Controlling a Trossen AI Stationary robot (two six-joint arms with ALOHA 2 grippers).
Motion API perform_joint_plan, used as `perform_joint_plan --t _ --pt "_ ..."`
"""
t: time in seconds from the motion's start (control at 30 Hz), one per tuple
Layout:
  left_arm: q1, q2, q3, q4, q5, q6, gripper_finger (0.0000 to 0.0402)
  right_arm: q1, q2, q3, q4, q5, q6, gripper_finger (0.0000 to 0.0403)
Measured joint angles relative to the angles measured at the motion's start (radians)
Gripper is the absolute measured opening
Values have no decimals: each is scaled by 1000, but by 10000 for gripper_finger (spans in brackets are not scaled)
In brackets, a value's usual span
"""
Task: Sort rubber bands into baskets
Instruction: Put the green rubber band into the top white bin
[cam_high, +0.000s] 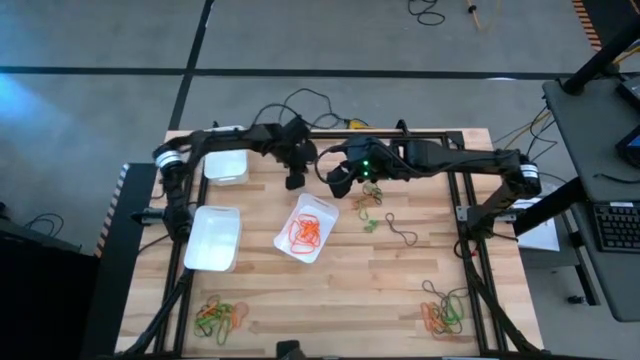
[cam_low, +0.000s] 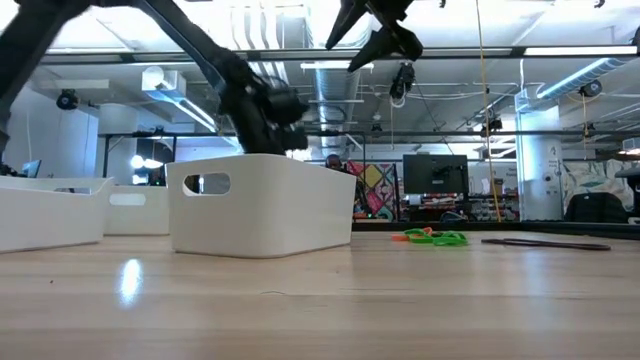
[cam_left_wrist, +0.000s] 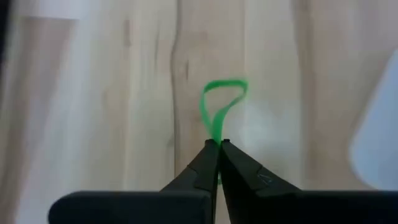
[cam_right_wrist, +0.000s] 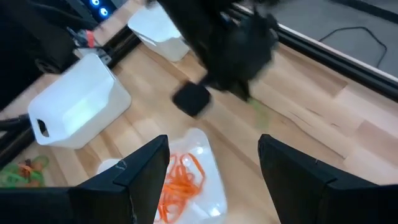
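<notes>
Three white baskets (cam_high: 308, 228) sit on the table (cam_high: 400, 290), the middle one holding orange rubber bands (cam_high: 304, 231). Left gripper (cam_left_wrist: 219, 144), fingers pressed together, pinches a green rubber band (cam_left_wrist: 221, 106) above the wood. Right gripper (cam_right_wrist: 213, 158) hovers spread over the orange-filled basket.

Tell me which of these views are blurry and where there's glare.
Left wrist view: tabletop smeared, though the left gripper shut on a green rubber band reads clearly. Right wrist view: the left arm is smeared. Low view: ceiling-light glare on the table. High view: fairly sharp.
</notes>
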Motion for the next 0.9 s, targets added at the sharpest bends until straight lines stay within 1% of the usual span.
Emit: perform_joint_plan --t 0.1,0.17,0.23,0.33,0.4,0.5,0.57,0.63,0.7,0.8,0.9 --pt "8 -101 -43 -27 1 -56 0 -8 -3 0 -47 0 -6 238" --pt "14 -191 -86 -32 -2 -100 0 -11 -3 0 -95 0 -5 238" --pt "20 -287 -134 -48 -29 -145 0 -14 -3 0 -133 1 -5 238" --pt "37 -420 -214 -91 -131 -231 0 -14 3 0 -166 0 -5 238" --pt "55 -508 -262 -124 -234 -298 0 -15 9 0 -164 0 -6 238" --pt "106 -618 -331 -149 -397 -428 0 -22 13 0 -161 0 -23 238" --pt "154 -669 -371 -158 -466 -524 0 -31 13 0 -157 1 -34 238" --pt "204 -700 -397 -171 -509 -592 0 -40 13 0 -154 1 -43 238" --pt "245 -701 -412 -211 -540 -629 0 -49 13 0 -154 1 -43 238" --pt "293 -669 -426 -271 -552 -656 0 -58 13 0 -154 0 -42 238" --pt "327 -608 -432 -309 -552 -662 0 -57 13 0 -154 -4 -42 238"
